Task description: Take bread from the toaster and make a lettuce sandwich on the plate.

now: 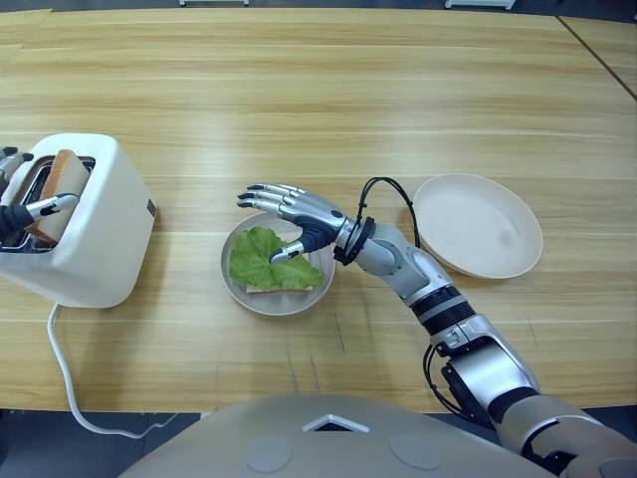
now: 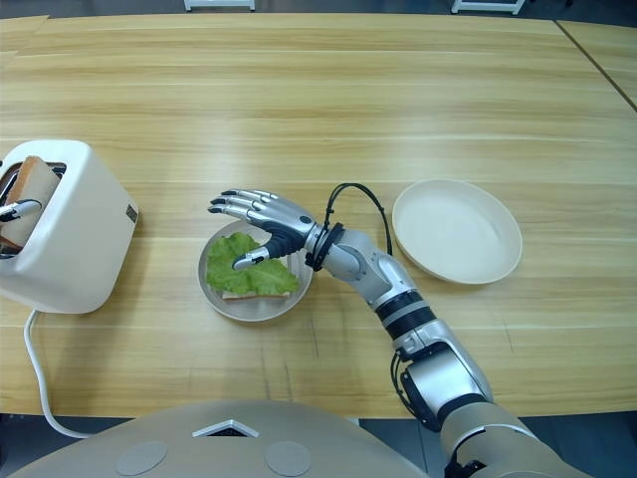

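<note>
Frame edge cuts left hand (image 1: 18, 204) at white boxy toaster (image 1: 100, 229), grip indiscernible; right hand (image 1: 299, 214) spread open, holding nothing, over green lettuce leaf (image 1: 254, 261); light wooden table (image 1: 318, 90) stretches wide beyond.

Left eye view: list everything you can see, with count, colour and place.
toaster: 1, white, table's left edge
bread slice in toaster: 1, tan, upright in the slot
power cord: 1, white, running from the toaster to the table's near edge
small plate: 1, beige, centre
bread slice on plate: 1, tan, under the lettuce
lettuce leaf: 1, green, on that slice
empty plate: 1, cream, right of centre
table: 1, light wood
left hand: at the toaster slot
right hand: open, over the lettuce
</note>
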Action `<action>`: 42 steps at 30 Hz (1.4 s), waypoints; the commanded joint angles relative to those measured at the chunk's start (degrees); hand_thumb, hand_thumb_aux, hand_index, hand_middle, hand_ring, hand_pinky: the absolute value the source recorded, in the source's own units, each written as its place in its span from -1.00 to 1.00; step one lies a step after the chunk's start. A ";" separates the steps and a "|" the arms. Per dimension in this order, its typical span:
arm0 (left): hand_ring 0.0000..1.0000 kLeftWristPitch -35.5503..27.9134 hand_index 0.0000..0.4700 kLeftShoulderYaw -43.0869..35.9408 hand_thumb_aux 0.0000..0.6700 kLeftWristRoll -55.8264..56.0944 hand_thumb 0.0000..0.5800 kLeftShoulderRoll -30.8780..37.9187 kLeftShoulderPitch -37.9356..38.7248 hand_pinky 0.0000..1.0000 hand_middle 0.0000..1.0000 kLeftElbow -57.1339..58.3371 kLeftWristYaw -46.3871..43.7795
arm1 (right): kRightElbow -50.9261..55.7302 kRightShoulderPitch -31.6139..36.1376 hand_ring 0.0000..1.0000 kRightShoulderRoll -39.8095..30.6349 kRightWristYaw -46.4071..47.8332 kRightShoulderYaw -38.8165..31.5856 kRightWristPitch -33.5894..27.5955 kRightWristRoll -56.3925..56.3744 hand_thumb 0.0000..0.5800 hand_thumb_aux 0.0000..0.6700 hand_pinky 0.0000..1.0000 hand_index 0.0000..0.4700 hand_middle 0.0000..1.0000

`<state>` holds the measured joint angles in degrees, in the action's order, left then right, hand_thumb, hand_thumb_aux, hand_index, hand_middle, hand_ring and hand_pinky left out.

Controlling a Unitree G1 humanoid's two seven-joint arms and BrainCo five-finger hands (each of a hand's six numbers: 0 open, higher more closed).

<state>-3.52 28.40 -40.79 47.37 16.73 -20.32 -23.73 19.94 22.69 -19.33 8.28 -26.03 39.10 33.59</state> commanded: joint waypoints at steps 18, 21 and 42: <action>-1.00 2.61 1.00 2.35 1.00 7.58 1.00 -0.10 -5.10 -1.00 -1.00 -1.45 4.86 | 1.69 0.72 -1.00 0.34 -1.97 -0.07 -0.06 1.45 -1.00 -1.00 -1.00 -1.00 -1.00; -1.00 2.85 1.00 3.81 1.00 10.00 1.00 -0.89 -7.65 -1.00 -1.00 -2.85 6.78 | 1.60 0.87 -1.00 0.31 -2.33 0.19 -0.12 1.34 -1.00 -1.00 -1.00 -1.00 -1.00; -1.00 -0.77 1.00 -26.72 1.00 34.02 1.00 -11.27 -25.76 -1.00 -1.00 -5.73 -4.55 | -5.80 1.44 -1.00 -4.73 -22.12 27.59 -5.79 -7.48 -1.00 -1.00 -1.00 -1.00 -1.00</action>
<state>-4.73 7.84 -5.68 37.65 -8.02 -29.16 -26.28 15.27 24.00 -23.12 -12.14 -1.59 34.17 27.56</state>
